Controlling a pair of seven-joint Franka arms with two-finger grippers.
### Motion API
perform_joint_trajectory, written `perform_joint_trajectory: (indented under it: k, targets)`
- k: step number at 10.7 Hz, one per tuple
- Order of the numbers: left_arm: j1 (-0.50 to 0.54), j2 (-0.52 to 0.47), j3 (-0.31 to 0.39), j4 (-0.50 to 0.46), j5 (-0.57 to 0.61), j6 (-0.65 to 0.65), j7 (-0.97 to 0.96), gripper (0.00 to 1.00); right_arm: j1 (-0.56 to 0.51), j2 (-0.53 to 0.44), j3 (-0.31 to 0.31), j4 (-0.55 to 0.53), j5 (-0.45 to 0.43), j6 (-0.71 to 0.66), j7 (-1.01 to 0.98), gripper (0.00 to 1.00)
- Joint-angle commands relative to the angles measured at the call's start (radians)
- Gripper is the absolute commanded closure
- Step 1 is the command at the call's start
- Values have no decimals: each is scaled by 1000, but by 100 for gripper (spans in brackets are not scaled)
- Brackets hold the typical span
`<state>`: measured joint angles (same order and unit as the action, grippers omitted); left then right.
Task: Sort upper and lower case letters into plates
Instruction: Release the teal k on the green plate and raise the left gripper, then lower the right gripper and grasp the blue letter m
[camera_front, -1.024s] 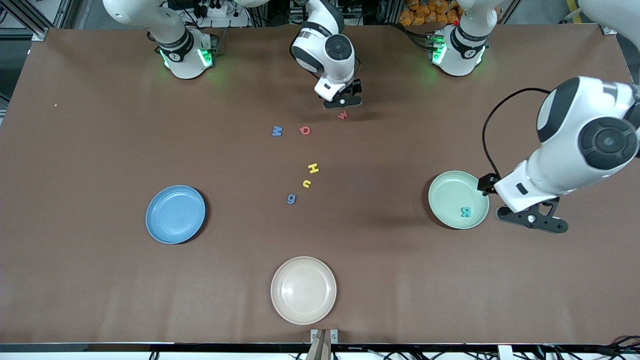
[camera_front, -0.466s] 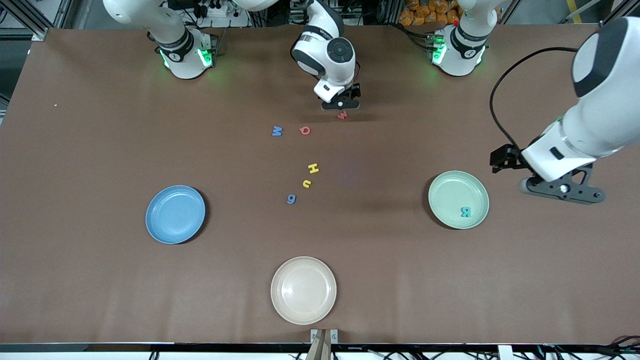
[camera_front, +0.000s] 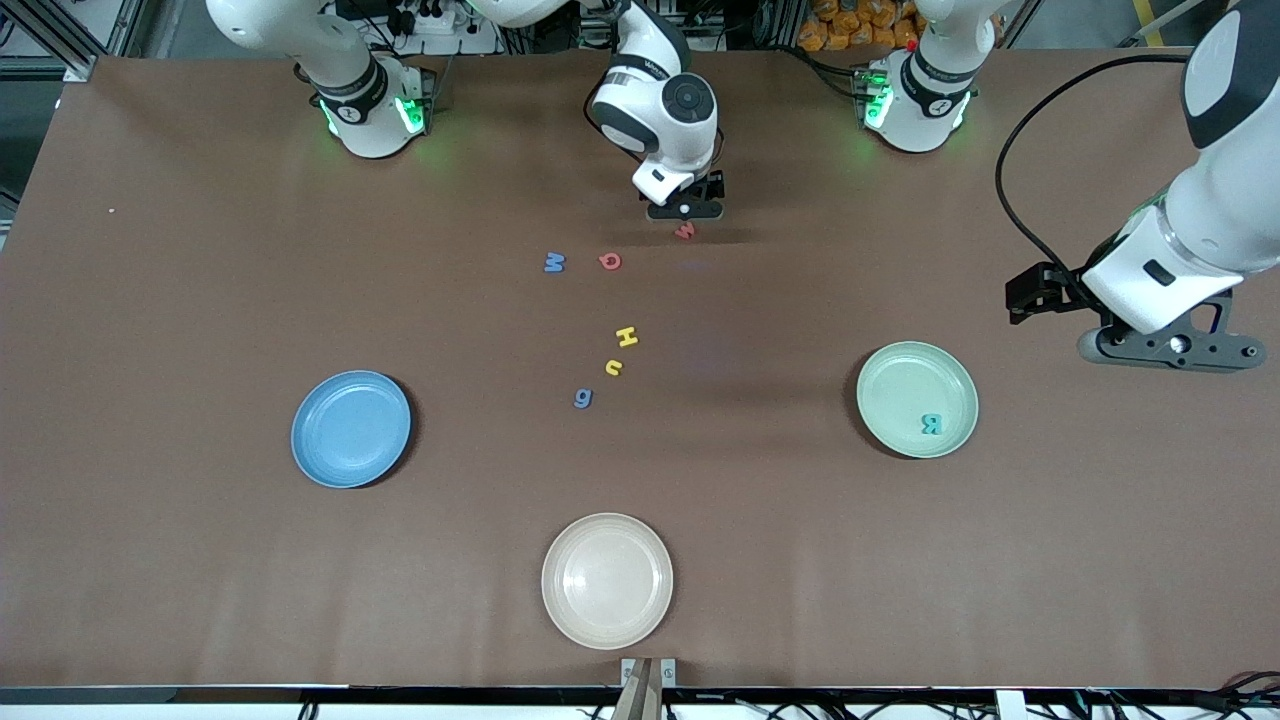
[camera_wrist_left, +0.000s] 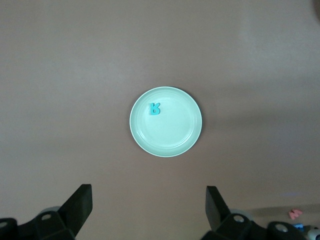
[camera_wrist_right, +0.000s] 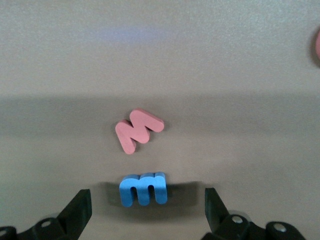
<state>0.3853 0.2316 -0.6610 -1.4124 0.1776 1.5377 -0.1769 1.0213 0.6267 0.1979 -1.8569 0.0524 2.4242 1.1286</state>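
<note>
Plates first: the mint plate (camera_front: 917, 399) toward the left arm's end already holds a teal R (camera_front: 931, 424), the blue plate (camera_front: 350, 428) is bare, and M, Q, H, u and g lie loose mid-table, so I judge sorting barely begun. My left gripper (camera_front: 1170, 348) rises empty and wide open away from the mint plate, high over the table. My right gripper (camera_wrist_right: 147, 200) hovers low, jaws spread and holding nothing, over a blue m (camera_wrist_right: 143, 188) beside a red w (camera_wrist_right: 137, 130); next I'd lower, pinch what looks like a lowercase m, and carry it to the blue plate.

Brown-covered table (camera_front: 200, 560); cables (camera_front: 420, 20) along its robot-side edge.
</note>
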Motion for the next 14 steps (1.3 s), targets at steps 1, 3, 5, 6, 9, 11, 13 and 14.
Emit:
perform_joint_trajectory:
  k: [1,3,5,6,9,11,13,14]
  targets:
    - [7,-20,3,-13,-27,-14,-29,0,22,10,-9,22,-104,1,104,0]
    - [26,-20,3,-13,-29,-16,-27,0,23,10,-9,28,-146,1,149,0]
    - [27,-20,3,-13,-29,-21,-27,0,26,10,-11,28,-154,3,151,0]
    - [27,-21,3,-13,-29,-30,-27,0,25,10,-11,28,-154,3,149,0]
    - [44,-21,6,-13,-68,-33,-23,0,19,18,-11,28,-161,6,145,0]
    - [14,-38,61,-14,-76,-33,-10,0,13,34,-14,36,-195,22,146,0]
    - [-128,-61,224,-14,-95,-33,-9,0,16,36,-18,36,-198,27,146,0]
    - [-217,-83,332,-16,-121,-31,-3,0,14,38,-18,36,-204,45,146,0]
